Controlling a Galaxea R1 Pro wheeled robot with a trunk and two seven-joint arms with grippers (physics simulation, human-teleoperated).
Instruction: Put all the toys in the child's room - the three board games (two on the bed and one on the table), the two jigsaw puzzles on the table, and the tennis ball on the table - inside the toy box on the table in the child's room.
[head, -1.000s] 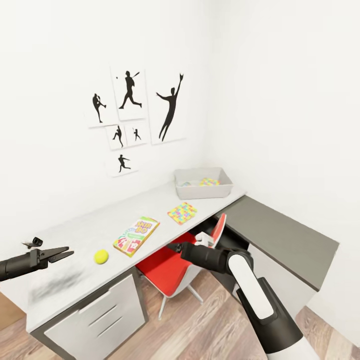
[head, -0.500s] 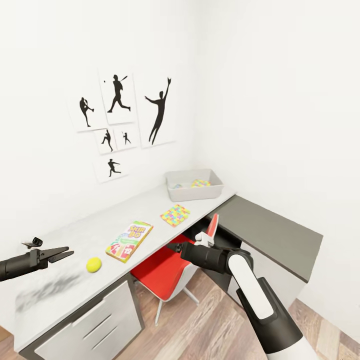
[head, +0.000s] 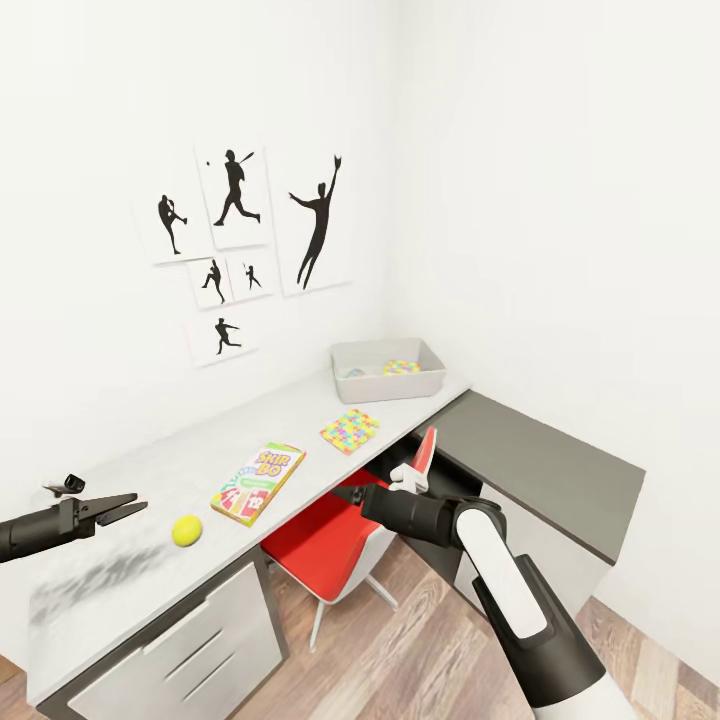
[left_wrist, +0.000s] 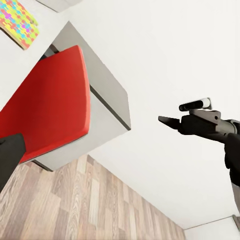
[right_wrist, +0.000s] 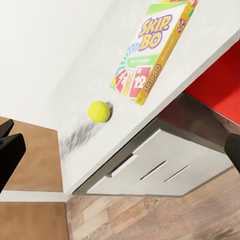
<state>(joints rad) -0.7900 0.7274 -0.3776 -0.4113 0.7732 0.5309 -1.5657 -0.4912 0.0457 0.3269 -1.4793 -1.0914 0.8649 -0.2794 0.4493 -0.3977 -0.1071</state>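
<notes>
Compared with half a second ago the head view has settled: the long pale grey-white surface (head: 150, 480), the wall pictures and both arms sit exactly where they did, whereas a full second ago the whole picture lay further right, a shift of the camera and not of the things. On the surface, the small yellow-green tennis ball (head: 186, 530) lies near the front edge, just beside the flat orange-green "Skip-Bo" board game box (head: 259, 482), close but apart from it. Further along lies a thin multicolour jigsaw puzzle square (head: 350, 431), flat and near the edge. At the far corner stands the shallow pale grey toy box (head: 345, 375), and a second multicolour jigsaw square (head: 401, 367) lies inside it. The left gripper (head: 128, 506) hovers over the near end of the surface, its two dark fingers spread apart and holding nothing. The right gripper (head: 343, 493) hangs off the front edge above the red seat of a chair (head: 320, 535); whether its fingers are parted or closed, I cannot tell. In the right wrist view the ball (right_wrist: 99, 111) and the Skip-Bo box (right_wrist: 152, 50) lie untouched above the grey drawer fronts (right_wrist: 150, 170).
</notes>
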